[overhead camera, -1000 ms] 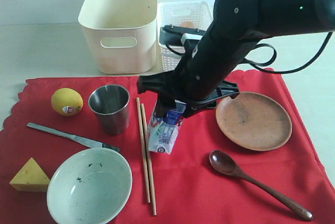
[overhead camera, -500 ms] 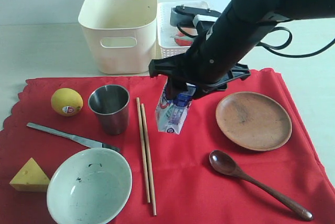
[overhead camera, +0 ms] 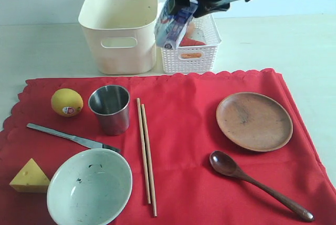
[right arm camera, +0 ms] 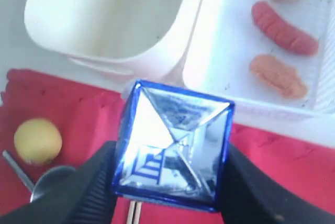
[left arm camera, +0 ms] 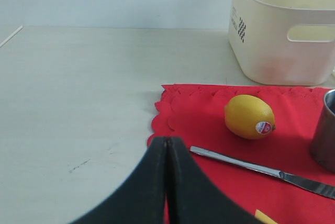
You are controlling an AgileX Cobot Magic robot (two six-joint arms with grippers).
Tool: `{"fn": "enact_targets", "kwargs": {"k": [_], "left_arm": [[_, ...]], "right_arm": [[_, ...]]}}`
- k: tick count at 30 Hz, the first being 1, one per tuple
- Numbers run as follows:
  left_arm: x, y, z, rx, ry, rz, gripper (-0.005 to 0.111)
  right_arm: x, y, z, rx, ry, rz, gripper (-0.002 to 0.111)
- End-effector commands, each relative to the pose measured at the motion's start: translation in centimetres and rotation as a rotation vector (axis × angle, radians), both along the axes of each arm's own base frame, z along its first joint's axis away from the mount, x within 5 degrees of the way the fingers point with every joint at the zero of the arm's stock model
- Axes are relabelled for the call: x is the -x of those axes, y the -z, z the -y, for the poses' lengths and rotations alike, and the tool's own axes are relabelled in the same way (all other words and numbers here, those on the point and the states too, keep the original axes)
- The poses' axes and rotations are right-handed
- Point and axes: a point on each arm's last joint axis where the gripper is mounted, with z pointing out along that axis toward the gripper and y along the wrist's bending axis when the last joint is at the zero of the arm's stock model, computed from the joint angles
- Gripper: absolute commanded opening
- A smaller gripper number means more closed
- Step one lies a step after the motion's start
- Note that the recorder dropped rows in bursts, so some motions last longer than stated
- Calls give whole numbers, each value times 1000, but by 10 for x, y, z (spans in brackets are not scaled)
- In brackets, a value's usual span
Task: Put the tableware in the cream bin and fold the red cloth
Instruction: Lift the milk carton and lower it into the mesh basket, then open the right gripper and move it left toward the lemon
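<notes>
Tableware sits on the red cloth (overhead camera: 184, 130): knife (overhead camera: 73, 139), bowl (overhead camera: 89, 185), cup (overhead camera: 109, 108), chopsticks (overhead camera: 146, 151), plate (overhead camera: 254, 121), spoon (overhead camera: 257, 183). Cream bin (overhead camera: 123, 57) stands far left, beyond the cloth. Left gripper (left arm camera: 166, 150) has its fingers together by the cloth's left edge; right gripper (right arm camera: 170, 192) is clamped on a milk carton (overhead camera: 173, 22), raised near the white basket (overhead camera: 191, 57).

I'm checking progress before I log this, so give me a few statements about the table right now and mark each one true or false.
1. The right gripper holds the milk carton in the air, clear of the red cloth. True.
2. The steel cup is inside the cream bin. False: it stands on the red cloth beside the lemon.
3. The left gripper is shut with nothing in it. True.
4. The chopsticks lie across the brown plate. False: they lie on the cloth between the cup and the plate, apart from both.
</notes>
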Motion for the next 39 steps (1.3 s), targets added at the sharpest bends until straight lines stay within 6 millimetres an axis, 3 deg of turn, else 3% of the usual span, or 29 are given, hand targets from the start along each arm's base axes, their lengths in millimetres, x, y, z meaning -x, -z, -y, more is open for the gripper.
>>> {"fn": "enact_targets", "kwargs": {"k": [1,5,10,15,25,31,36,39], "left_arm": [[0,0,0,12,0,7,0],[0,0,0,12,0,7,0],[0,0,0,12,0,7,0],[0,0,0,12,0,7,0],[0,0,0,12,0,7,0],[0,0,0,12,0,7,0],[0,0,0,12,0,7,0],[0,0,0,12,0,7,0]], "right_arm": [[-29,-15,15,-19,54,73,0],[-56,-10,26,-23,102,87,0],[-88,15,33,-7,136,65,0],[-129,65,35,10,165,16,0],[-150,110,19,-64,119,-65,0],[-151,123,19,-45,115,-90,32],[-150,108,24,9,100,-36,65],[-149,92,29,64,86,25,77]]}}
